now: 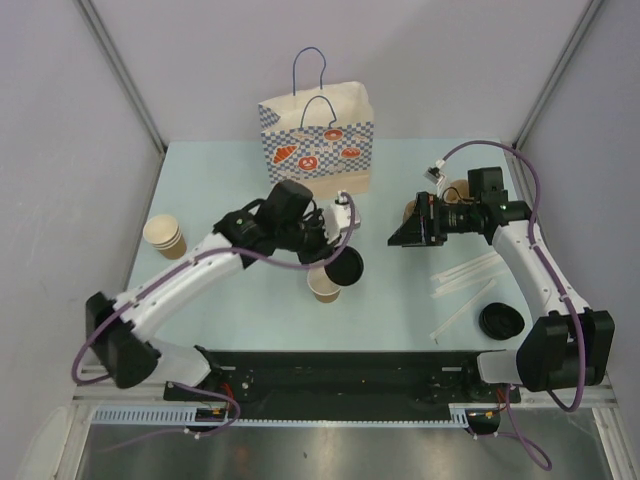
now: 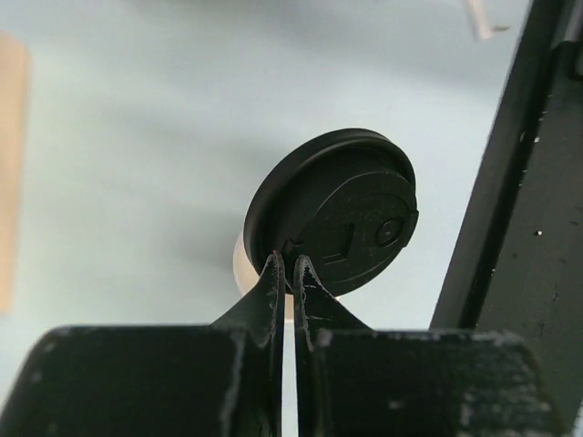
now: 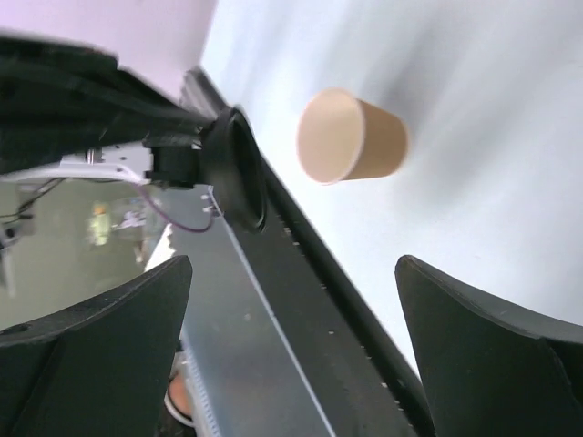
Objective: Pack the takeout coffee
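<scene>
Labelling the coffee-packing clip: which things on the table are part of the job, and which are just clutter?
Job: open brown cup; black lid, held up near it; paper bag.
Clutter: stack of cups; straws; loose lid.

Lid (image 1: 346,266) nr cup (image 1: 321,289); bag (image 1: 318,140) behind.

The small brown paper cup (image 1: 322,287) stands upright on the table (image 1: 215,190) near its middle, with its mouth open and no lid on it. Its round black lid (image 2: 337,214) hangs tilted on edge just beside the cup's rim, apart from it, pinched at its edge in my left pincer (image 2: 285,266).
</scene>
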Controlling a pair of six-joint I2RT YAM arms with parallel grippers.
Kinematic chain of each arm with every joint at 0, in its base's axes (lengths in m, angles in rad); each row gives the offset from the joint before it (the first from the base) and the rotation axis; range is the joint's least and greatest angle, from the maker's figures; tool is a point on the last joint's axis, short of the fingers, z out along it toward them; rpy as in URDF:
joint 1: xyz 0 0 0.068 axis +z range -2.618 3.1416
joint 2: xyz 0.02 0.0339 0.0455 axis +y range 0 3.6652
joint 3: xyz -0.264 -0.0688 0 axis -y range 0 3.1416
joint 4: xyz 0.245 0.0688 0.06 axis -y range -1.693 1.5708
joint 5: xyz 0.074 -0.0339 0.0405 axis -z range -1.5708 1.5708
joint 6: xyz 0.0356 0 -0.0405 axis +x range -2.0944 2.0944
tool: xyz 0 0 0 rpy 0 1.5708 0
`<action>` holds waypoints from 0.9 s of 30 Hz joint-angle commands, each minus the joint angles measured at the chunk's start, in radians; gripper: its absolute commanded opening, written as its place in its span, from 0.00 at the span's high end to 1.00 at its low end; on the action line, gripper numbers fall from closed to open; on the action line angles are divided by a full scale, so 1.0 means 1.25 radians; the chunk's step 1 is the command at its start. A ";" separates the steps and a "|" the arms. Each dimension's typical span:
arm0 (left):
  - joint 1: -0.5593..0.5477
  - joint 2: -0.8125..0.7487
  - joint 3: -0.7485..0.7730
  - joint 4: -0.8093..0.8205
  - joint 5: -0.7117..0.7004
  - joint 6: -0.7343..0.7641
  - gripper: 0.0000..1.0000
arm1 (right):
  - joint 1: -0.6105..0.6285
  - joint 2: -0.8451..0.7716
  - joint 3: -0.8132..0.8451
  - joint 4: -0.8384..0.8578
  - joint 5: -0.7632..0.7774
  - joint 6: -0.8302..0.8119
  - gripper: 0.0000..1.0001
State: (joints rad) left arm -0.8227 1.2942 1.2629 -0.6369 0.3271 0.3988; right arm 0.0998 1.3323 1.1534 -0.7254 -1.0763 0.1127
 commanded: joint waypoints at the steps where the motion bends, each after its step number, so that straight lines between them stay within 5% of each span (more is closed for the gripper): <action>1: 0.094 0.119 0.110 -0.180 0.056 -0.142 1.00 | 0.010 -0.022 0.007 -0.005 0.111 -0.063 0.00; 10: 0.144 0.238 0.195 -0.309 0.032 -0.232 1.00 | 0.082 -0.014 0.006 0.010 0.214 -0.088 0.01; 27: 0.168 0.319 0.236 -0.311 0.025 -0.269 1.00 | 0.098 0.020 0.007 0.029 0.224 -0.111 0.00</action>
State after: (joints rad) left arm -0.6281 1.6718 1.5059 -1.0161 0.3443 0.0883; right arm 0.2150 1.3506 1.1534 -0.7197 -0.8043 -0.0017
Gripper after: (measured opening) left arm 0.019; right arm 0.994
